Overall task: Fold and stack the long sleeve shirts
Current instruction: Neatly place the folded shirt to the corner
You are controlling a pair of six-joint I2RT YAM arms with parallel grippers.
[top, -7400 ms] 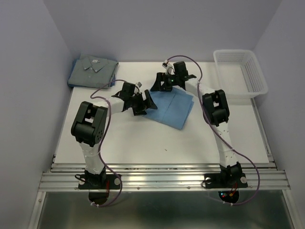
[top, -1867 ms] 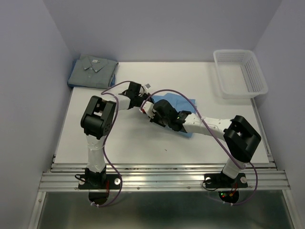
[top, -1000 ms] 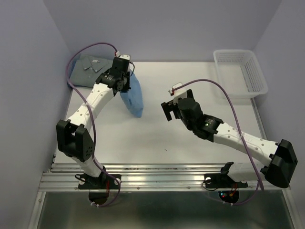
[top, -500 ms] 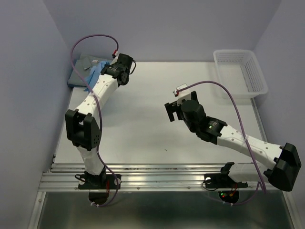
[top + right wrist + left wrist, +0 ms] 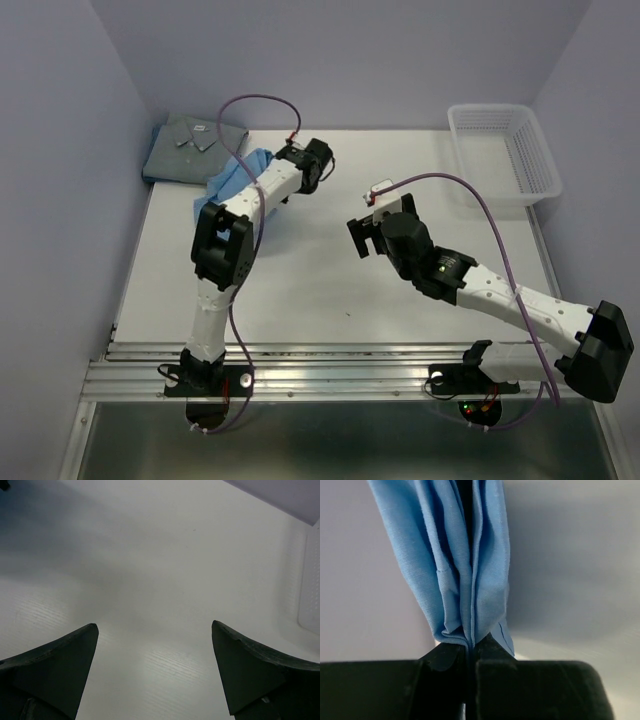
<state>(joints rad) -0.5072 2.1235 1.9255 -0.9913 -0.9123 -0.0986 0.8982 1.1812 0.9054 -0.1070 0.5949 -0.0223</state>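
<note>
The left end effector [image 5: 470, 647] is pinched shut on the light sky-blue cloth shirt [image 5: 455, 555]. Its black fingers [image 5: 445, 657] squeeze a thin edge of the cloth. The shirt looks soft, with long folds and a sewn seam. Seen from the top, the sky-blue shirt [image 5: 228, 185] is bunched up beside the left arm, at about 10 o'clock on the smooth white counter [image 5: 330, 290]. Just past it, in the 11 o'clock corner, lies the duller grey-blue collared shirt [image 5: 190, 150], folded flat into a neat square with a small white label at the neck.

The right end effector [image 5: 154, 625] has its dark pointed fingers [image 5: 60, 665] spread wide apart, holding nothing, over bare counter near the middle. The white plastic mesh basket [image 5: 545, 150] sits at 1 o'clock. From the middle to the 6 o'clock edge nothing lies on the counter.
</note>
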